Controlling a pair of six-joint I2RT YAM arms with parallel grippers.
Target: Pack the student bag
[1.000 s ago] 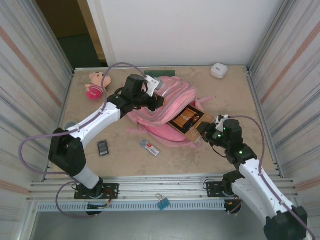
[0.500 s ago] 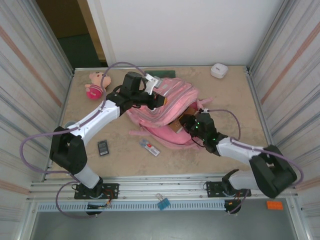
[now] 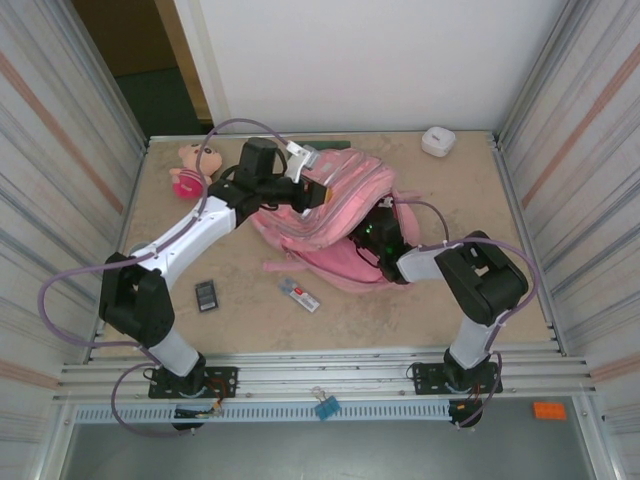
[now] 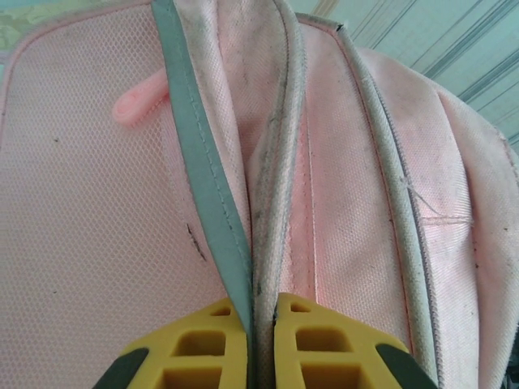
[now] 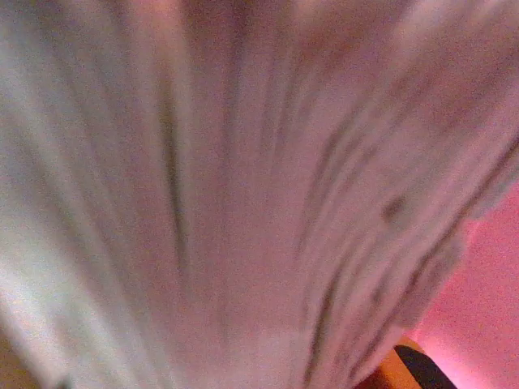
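- The student bag (image 3: pixel 335 195) lies on its side in the middle of the table (image 3: pixel 450 290), its mouth turned toward the right arm's base.
- Packing is judged to be partly done: the right gripper (image 3: pixel 366 238) is thrust into the bag's mouth, though what is already inside cannot be made out.
- Several things are left outside: a plush doll (image 3: pixel 190 170) well to the left of the bag, a small dark device (image 3: pixel 206 295) and a small white packet (image 3: pixel 300 294) just in front of it, and a white box (image 3: pixel 437 141) behind it to the right.
- The left gripper (image 4: pixel 261 320) is closed tight on the bag's upper edge; a fold beside the grey trim strip (image 4: pixel 199 178) is pinched between the yellow fingers (image 4: pixel 203 344), so the opening appears to be held up.
- In the right wrist view blurred pink fabric lies close against the lens; whether those jaws are apart or gripping something cannot be told.
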